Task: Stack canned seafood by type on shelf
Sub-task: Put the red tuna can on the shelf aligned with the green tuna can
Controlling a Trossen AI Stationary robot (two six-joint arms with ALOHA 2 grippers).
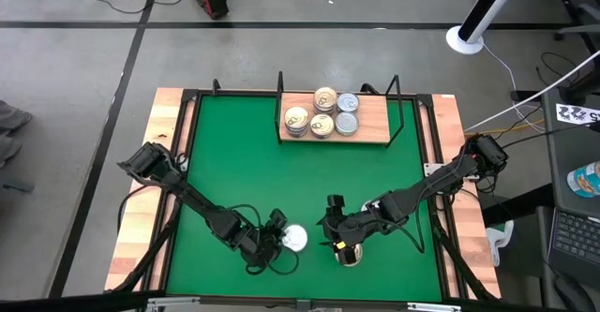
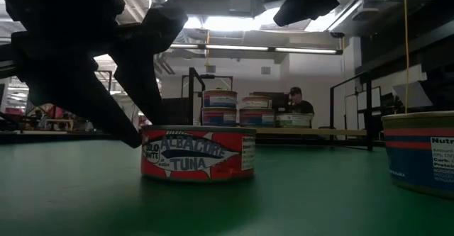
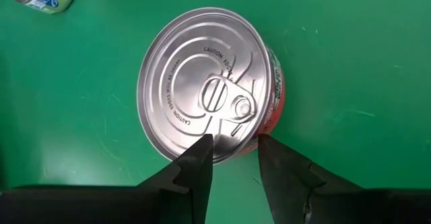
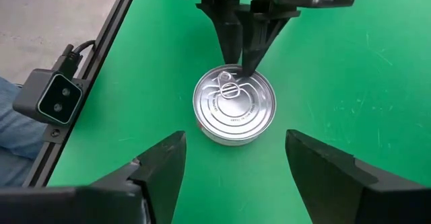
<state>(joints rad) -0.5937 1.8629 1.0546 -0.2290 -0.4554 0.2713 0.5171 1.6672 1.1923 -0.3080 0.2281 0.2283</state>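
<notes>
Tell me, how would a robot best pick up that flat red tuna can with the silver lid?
Probably from straight above, pinching the low red side wall on two opposite sides. The tuna can lies flat and alone on the green table, so its round wall is free all around. The left gripper hangs at its rim with fingers too close together; it would need opening wider.

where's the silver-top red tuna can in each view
High view: the red tuna can sits near the table's front edge, at the left pincer.
Low view: centre foreground, red label reading tuna.
Left wrist view: fills the middle, just past the fingertips.
Right wrist view: centre, the left pincer's fingers at its far rim.
Shared landmark: the green table top.
</notes>
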